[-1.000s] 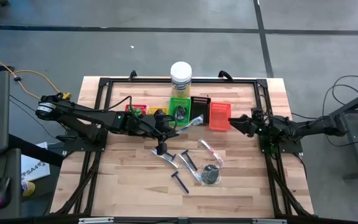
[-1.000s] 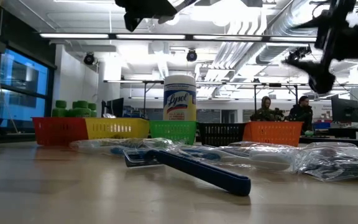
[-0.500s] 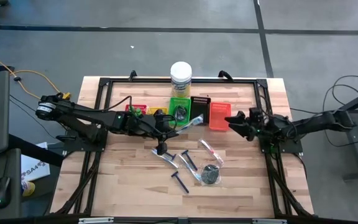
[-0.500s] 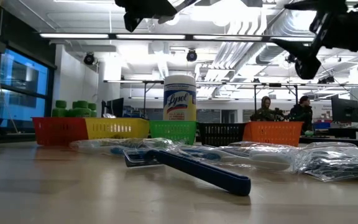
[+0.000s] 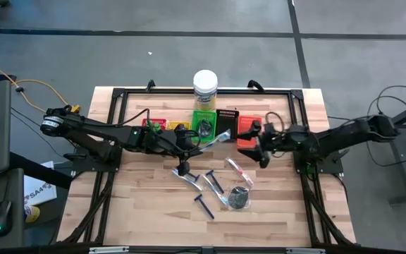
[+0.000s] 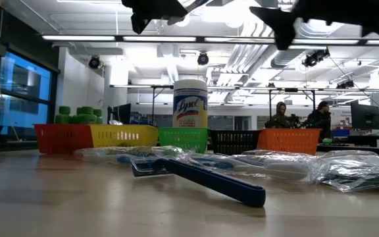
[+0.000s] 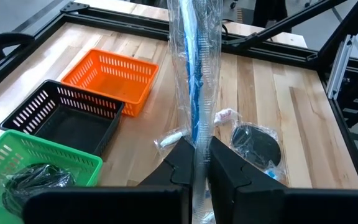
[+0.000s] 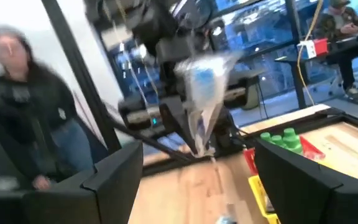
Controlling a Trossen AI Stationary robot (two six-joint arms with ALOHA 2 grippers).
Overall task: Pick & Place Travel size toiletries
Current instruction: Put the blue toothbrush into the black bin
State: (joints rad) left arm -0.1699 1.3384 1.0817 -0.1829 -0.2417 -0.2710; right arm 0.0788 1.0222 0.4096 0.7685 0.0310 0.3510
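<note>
Item in hand: clear-sleeved stick (image 7: 195,93), pinched upright between the pressed-together fingers of the left gripper (image 5: 201,141), above the bench (image 5: 139,204) just in front of the tray row.
Sorted so far: green pots (image 6: 77,116) in the red tray (image 6: 61,137); dark bundle (image 7: 33,180) in the green tray (image 5: 204,121).
Left to sort: razors (image 5: 204,205), a round bundle (image 5: 240,199) and sleeved sticks loose mid-bench.
Right gripper (image 5: 262,145): spread wide, empty, beside the orange tray (image 7: 112,78).
Judgement: early; most items unsorted.

Grey concrete floor (image 5: 189,63) with dark seam lines surrounds the wooden table (image 5: 139,204). In the low view, ceiling strip lights (image 6: 104,37), exposed ducts (image 6: 308,29), blue windows (image 6: 18,82) at left.
</note>
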